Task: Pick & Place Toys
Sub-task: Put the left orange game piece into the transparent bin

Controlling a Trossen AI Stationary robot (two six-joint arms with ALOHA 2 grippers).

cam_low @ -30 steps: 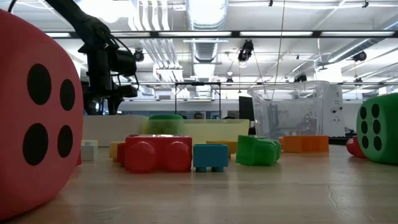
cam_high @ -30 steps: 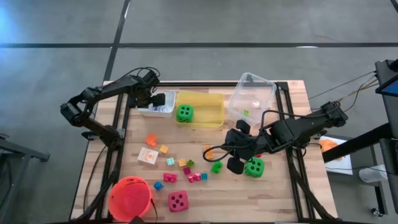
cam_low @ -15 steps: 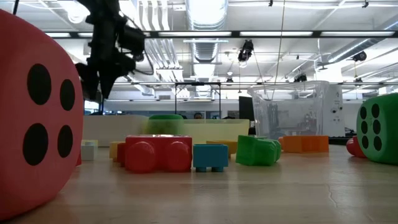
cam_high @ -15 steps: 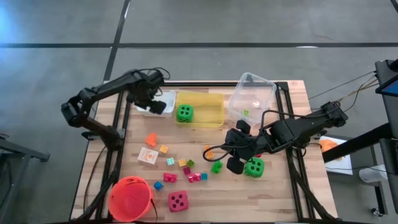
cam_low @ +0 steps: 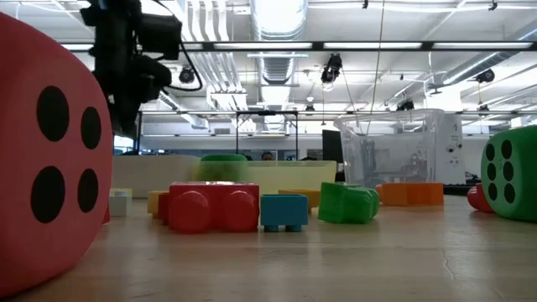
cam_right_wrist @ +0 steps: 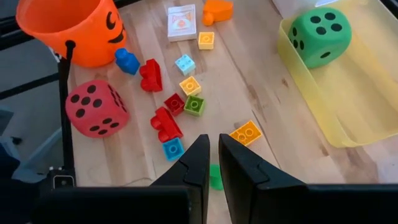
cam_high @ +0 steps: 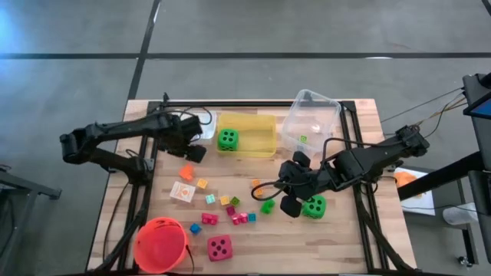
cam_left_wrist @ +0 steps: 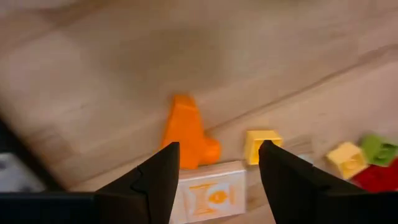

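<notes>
Left hand point(cam_left_wrist: 213, 163): fingers apart, empty, above the orange wedge point(cam_left_wrist: 185, 132).
Advice: come down straight, fingers on both sides, away from the card point(cam_left_wrist: 208, 198).
Right hand point(cam_right_wrist: 213, 163): fingers together, waiting.

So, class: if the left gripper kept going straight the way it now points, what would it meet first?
Most likely the orange wedge. The left gripper is open and empty, and the wedge lies on the table just ahead between its fingers, with a white picture card beside it. Depth is hard to judge.
</notes>
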